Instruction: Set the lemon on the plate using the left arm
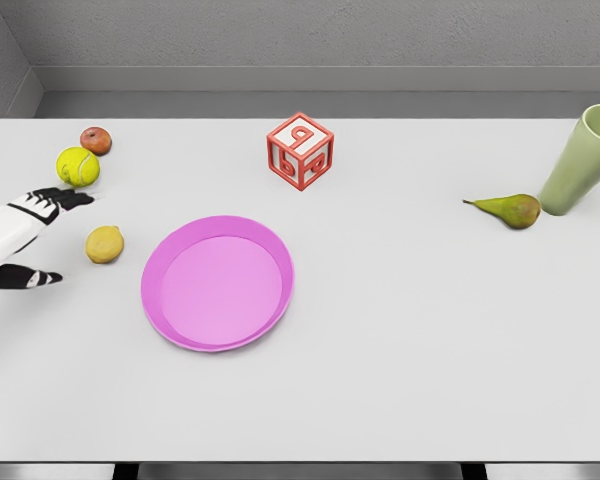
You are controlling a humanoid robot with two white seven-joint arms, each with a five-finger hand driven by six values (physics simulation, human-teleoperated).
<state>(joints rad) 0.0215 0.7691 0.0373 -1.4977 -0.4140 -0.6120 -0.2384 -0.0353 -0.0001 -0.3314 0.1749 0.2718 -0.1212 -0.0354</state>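
Observation:
A yellow lemon (105, 244) lies on the white table, just left of the pink plate (217, 283). My left hand (58, 238) reaches in from the left edge, its fingers spread open around empty space. Its upper fingers (65, 198) point toward the tennis ball and its thumb (30, 278) sits lower left of the lemon. The hand stays a short gap to the lemon's left, not touching it. The right arm is out of view.
A yellow-green tennis ball (78, 166) and a small reddish fruit (96, 140) sit behind the hand. A red letter cube (300, 151) stands at the back centre. A pear (510, 209) and a green cup (584, 158) are far right.

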